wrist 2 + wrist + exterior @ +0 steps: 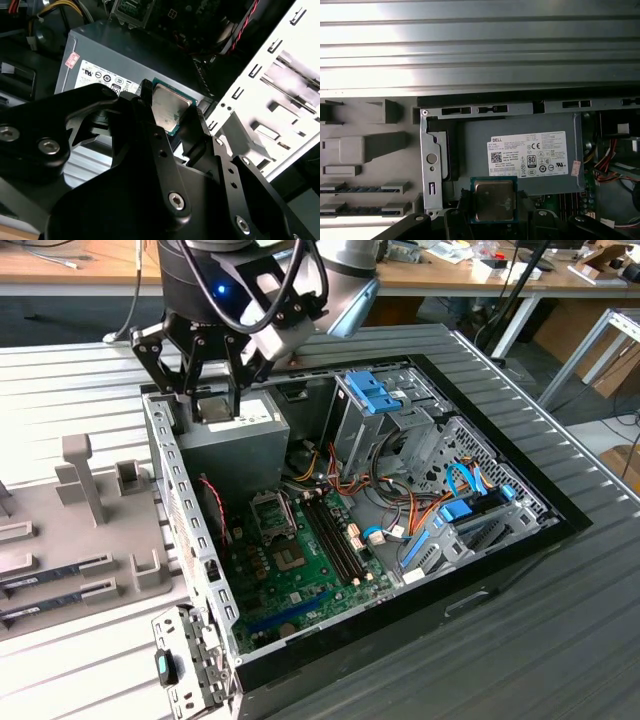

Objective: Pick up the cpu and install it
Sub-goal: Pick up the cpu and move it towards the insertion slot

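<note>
Gripper (212, 400) pinching the cpu (170, 107) by two opposite edges, silver top facing the wrist cameras. The chip hangs between the fingertips, directly over the grey power supply (520, 145).

- The hold is on thin edges only. A jolt could let the chip tilt or slip, and it would drop onto the power supply below.
- The socket (272, 512) lies lower and well away from the gripper. You'd risk bent contacts if the chip arrives tilted or rotated.
- The case wall (180, 490) sits close beside the gripper and could snag it.
</note>
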`<state>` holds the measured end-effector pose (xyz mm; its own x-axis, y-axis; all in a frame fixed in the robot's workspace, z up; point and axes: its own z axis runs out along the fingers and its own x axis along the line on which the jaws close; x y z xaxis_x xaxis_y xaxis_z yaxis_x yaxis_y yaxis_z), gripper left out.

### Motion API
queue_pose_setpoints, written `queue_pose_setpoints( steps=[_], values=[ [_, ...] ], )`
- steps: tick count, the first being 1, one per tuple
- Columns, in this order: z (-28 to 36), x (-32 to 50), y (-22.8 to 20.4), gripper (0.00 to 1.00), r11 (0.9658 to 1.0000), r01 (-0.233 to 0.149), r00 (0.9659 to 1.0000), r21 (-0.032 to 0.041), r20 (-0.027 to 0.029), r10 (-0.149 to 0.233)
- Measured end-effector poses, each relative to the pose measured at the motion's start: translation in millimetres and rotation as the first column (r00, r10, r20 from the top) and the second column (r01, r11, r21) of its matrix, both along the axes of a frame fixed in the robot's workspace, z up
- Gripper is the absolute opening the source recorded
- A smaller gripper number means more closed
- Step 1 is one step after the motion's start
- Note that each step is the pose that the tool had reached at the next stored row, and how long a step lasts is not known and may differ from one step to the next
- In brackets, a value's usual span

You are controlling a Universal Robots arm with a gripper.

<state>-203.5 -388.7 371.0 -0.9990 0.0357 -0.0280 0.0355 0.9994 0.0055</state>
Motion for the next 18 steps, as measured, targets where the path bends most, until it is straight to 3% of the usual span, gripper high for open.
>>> queue_pose_setpoints(
  steps=[8,12,18],
  values=[
    [-1.7,3.6,-1.1,0.47,1.0,0.0,1.0,0.0,0.0,0.0],
    [-6.0,12.8,-4.1,0.47,1.0,0.0,1.0,0.0,0.0,0.0],
    [-7.3,15.7,-4.9,0.47,1.0,0.0,1.0,0.0,0.0,0.0]
  ],
)
